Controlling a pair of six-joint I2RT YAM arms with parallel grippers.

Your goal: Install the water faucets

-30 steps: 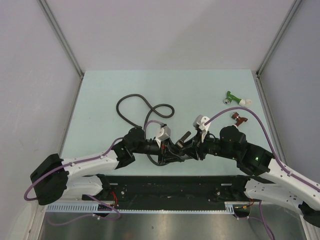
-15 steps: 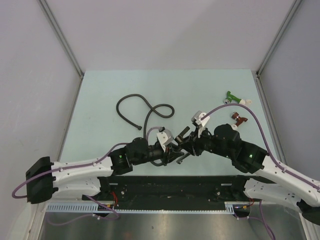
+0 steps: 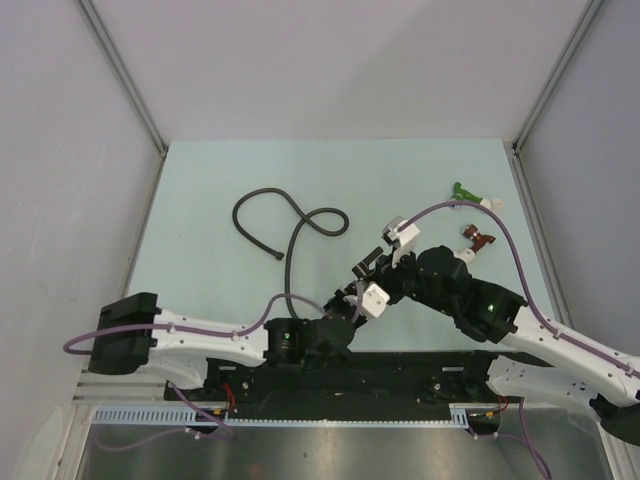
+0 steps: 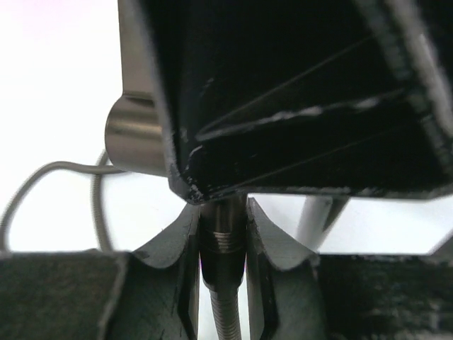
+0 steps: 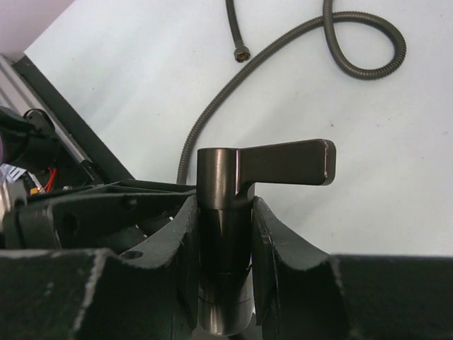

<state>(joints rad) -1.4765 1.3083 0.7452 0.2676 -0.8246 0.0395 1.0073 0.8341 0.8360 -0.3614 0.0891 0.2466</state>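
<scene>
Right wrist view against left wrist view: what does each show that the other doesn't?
Only the right wrist: the right claw's grip on the faucet, held upright above the table. Only the left wrist: a threaded metal end pinched in the left claw, with a black body looming close above. Both: the faucet with its flat lever, and the hose, sharp in the right, faint and washed out in the left.

Left pincer (image 3: 351, 301) turned, a little farther from the bases.
</scene>
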